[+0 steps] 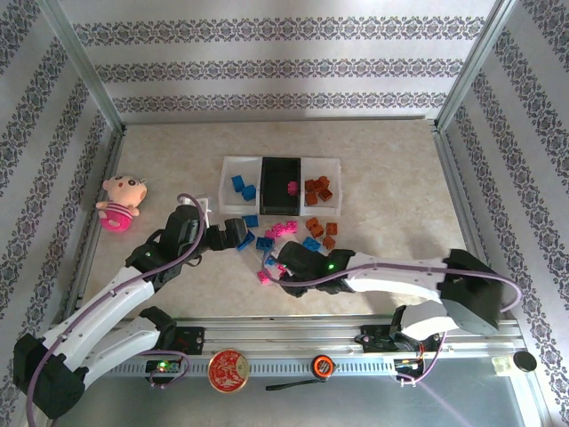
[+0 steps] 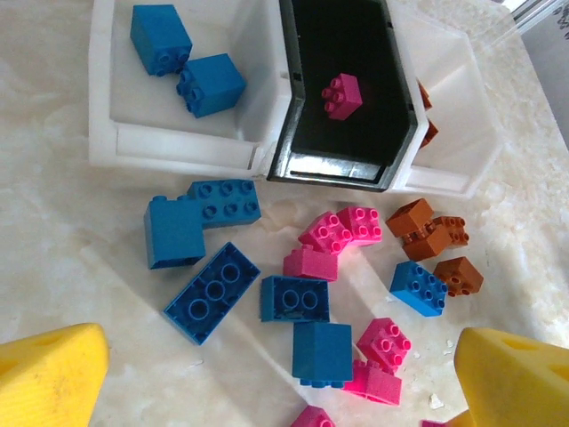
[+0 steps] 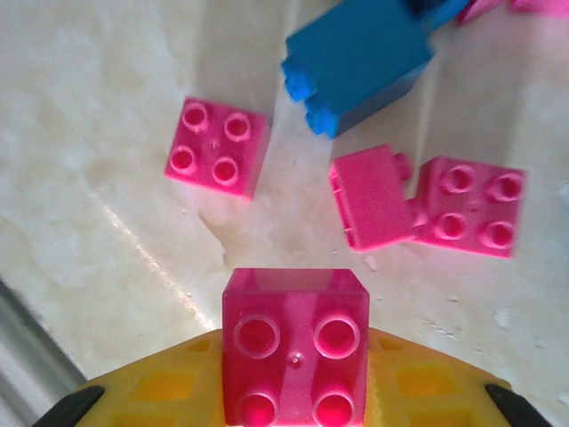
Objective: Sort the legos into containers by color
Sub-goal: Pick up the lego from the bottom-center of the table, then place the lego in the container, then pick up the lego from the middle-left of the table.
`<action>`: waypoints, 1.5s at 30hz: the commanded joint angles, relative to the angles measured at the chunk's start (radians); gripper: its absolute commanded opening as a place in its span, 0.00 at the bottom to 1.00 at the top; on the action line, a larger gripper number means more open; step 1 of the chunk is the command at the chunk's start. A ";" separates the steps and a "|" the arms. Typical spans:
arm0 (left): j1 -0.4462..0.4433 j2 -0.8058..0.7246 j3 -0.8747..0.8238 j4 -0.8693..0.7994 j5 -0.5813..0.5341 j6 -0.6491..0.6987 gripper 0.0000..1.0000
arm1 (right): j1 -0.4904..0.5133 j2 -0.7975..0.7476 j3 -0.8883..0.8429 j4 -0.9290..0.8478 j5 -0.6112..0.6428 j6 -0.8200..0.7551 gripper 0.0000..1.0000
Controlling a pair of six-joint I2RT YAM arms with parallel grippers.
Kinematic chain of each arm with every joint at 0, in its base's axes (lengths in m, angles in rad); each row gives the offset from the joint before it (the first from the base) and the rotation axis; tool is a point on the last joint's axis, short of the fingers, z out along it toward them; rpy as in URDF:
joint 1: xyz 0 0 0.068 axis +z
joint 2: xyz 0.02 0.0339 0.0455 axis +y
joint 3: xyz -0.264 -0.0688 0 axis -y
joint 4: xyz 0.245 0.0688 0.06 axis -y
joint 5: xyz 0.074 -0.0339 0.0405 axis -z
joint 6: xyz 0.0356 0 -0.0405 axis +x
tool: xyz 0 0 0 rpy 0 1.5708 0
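Pink brick (image 3: 295, 329), studs toward the lens, is pinched in the right pincer (image 1: 286, 261) low over the table (image 2: 53, 222), near the loose pile. So the step in hand looks like a pick just made. The next move calls for a carry to the far black tray (image 2: 290, 89), where one pink piece (image 2: 342, 95) already lies, and a release clear of its thin wall. The left pincer (image 1: 238, 235) hangs spread over the loose bricks (image 2: 293, 298), its yellow fingers (image 2: 49, 378) well apart and holding nothing. Two blue ones rest in the left tray (image 2: 178, 149), and orange ones in the right tray (image 2: 444, 173).

All the bricks are hard, glossy, square-edged plastic with round studs. They should slide easily on the smooth marbled table. Several lie tilted or touching, which makes clean grips awkward.
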 commanded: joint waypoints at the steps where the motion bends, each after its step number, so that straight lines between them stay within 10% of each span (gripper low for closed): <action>1: 0.001 -0.040 -0.028 -0.035 -0.031 -0.011 1.00 | -0.054 -0.102 -0.012 0.002 -0.063 -0.009 0.26; 15: 0.000 -0.098 -0.102 -0.038 -0.015 -0.029 1.00 | -0.401 0.159 0.366 0.060 -0.270 0.001 0.24; 26: 0.000 -0.095 -0.110 -0.032 0.029 -0.031 1.00 | -0.468 0.513 0.700 -0.032 -0.105 0.043 0.28; 39: 0.000 -0.073 -0.107 -0.026 0.097 -0.026 1.00 | -0.456 0.467 0.696 0.060 -0.040 0.033 0.78; 41: 0.002 -0.067 -0.101 -0.022 0.107 -0.024 1.00 | -0.442 0.384 0.639 0.088 -0.012 0.012 0.98; 45: -0.006 -0.026 -0.086 -0.009 0.152 -0.003 1.00 | -0.420 0.224 0.519 0.131 0.036 0.001 0.98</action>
